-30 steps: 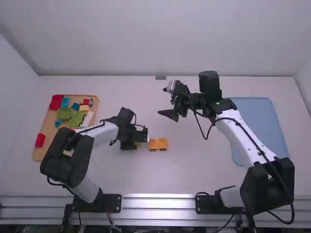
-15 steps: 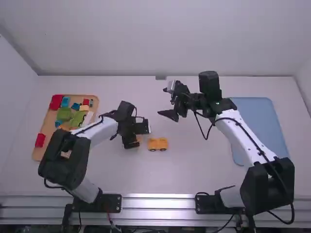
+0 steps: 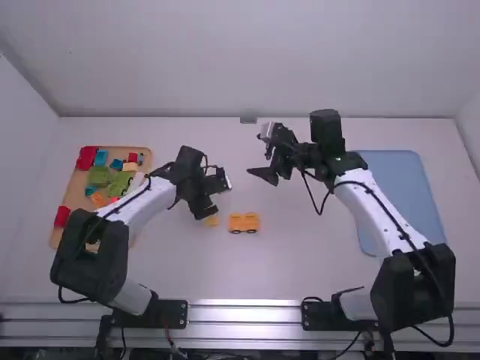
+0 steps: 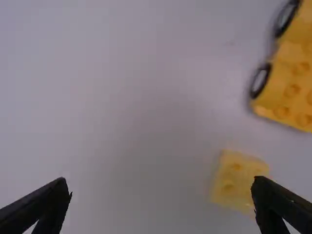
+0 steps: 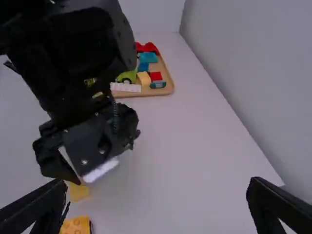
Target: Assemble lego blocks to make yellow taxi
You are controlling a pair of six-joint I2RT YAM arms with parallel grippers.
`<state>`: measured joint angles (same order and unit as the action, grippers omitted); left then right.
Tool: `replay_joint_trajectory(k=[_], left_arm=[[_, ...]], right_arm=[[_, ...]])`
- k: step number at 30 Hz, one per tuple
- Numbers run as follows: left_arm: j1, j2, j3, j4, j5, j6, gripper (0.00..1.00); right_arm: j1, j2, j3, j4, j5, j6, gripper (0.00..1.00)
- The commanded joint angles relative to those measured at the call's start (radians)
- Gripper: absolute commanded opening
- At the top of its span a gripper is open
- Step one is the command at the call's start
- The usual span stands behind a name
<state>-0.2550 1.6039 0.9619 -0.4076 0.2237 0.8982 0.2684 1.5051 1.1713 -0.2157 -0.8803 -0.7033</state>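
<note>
Nearest, in the middle, the wheeled yellow car base (image 3: 244, 222) stands upright with bare studs on top, and the small yellow block (image 4: 235, 181) lies apart, just to its left. The taxi looks partly built; that block probably remains to be added. Just beyond the block, the left gripper (image 4: 162, 184) is spread wide and empty. Farther and to the right, the right gripper (image 5: 157, 184) is also wide open (nothing between its fingers either).
</note>
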Motion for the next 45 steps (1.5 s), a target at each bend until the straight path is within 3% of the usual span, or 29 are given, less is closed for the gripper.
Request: replay_joint_trajectory(k=[1,6,12,18,28,34,35,36,45], left_arm=[[0.074,-0.009,-0.002,-0.02,0.253,0.164,0.99],[0.242,0.034,-0.035,-0.037,0.621,0.306,0.99],[0.352,0.135,-0.146,0.046,0.879,0.505,0.99],[0.339,0.217,-0.243,0.197,0.885,0.571,0.99],[0.344,0.298,-0.375,0.531,0.844,0.406,0.94],[0.336,0.317,-0.395,0.607,0.801,0.358,0.73],[0.341,0.317,-0.391,0.605,0.793,0.346,0.63],[0.34,0.317,-0.386,0.595,0.783,0.347,0.44],[0.334,0.317,-0.384,0.6,0.78,0.348,0.34]], right_arm=[[-0.014,0.006,0.027,-0.017,-0.001,-0.01,0.99],[-0.014,0.006,0.027,-0.127,-0.004,-0.145,0.99],[0.0,0.006,0.018,-0.163,-0.013,-0.188,0.99],[0.03,0.006,0.016,-0.163,-0.008,-0.185,0.99],[0.051,0.006,0.017,-0.156,-0.015,-0.211,0.99],[0.053,0.006,0.017,-0.146,-0.016,-0.211,0.99],[0.056,0.006,0.017,-0.145,-0.016,-0.21,0.99],[0.06,0.006,0.017,-0.145,-0.016,-0.211,0.99],[0.051,0.006,0.017,-0.148,-0.016,-0.211,0.98]])
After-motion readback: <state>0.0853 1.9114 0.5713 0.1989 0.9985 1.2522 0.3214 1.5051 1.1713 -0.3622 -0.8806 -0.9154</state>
